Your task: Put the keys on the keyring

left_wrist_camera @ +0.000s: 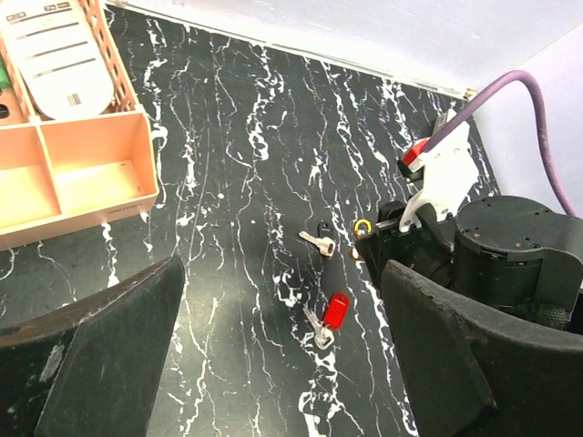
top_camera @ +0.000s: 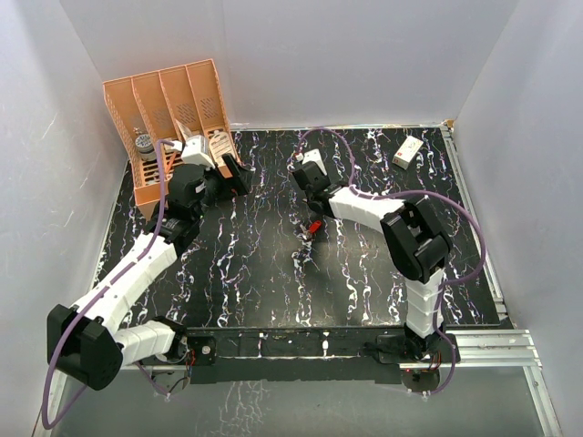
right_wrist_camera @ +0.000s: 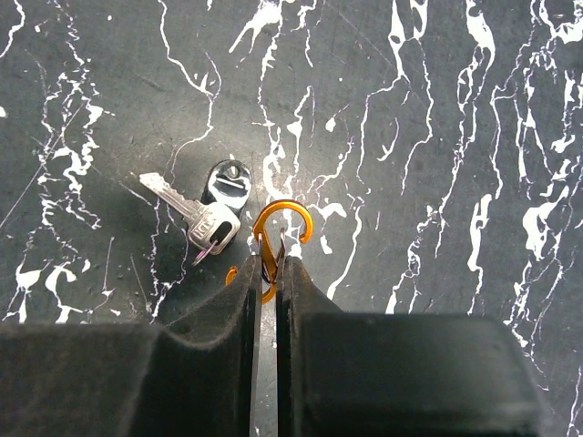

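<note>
Keyring (right_wrist_camera: 284, 226) is pinched tight between the right fingers (right_wrist_camera: 232, 305), down by the tabletop (right_wrist_camera: 437, 137), with the silver key (right_wrist_camera: 196, 217) lying just beside it. Red key (left_wrist_camera: 335, 310) sits nearby. Left fingers (left_wrist_camera: 114, 355) are spread wide, holding nothing.
</note>
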Robot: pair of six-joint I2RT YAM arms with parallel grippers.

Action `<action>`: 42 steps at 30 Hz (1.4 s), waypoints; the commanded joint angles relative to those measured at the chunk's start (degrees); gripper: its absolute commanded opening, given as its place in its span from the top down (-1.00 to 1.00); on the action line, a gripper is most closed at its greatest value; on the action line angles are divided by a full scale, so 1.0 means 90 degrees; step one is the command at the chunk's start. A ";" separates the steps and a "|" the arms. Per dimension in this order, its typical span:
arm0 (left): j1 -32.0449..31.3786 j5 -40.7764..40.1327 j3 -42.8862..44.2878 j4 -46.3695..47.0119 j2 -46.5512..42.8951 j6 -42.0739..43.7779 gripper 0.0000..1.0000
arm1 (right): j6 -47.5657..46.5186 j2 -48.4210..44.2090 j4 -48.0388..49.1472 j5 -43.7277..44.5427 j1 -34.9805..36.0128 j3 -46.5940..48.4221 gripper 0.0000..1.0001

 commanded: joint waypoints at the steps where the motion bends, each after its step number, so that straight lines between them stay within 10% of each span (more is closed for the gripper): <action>1: 0.0024 -0.0274 0.0266 -0.0229 -0.0250 0.0123 -0.77 | -0.0114 0.0094 -0.0028 0.0530 0.0041 0.0410 1.00; 42: 0.0062 -0.0436 0.0252 -0.0273 -0.0212 0.0155 -0.81 | -0.0214 0.0711 -0.0013 0.0500 0.0173 0.0747 1.00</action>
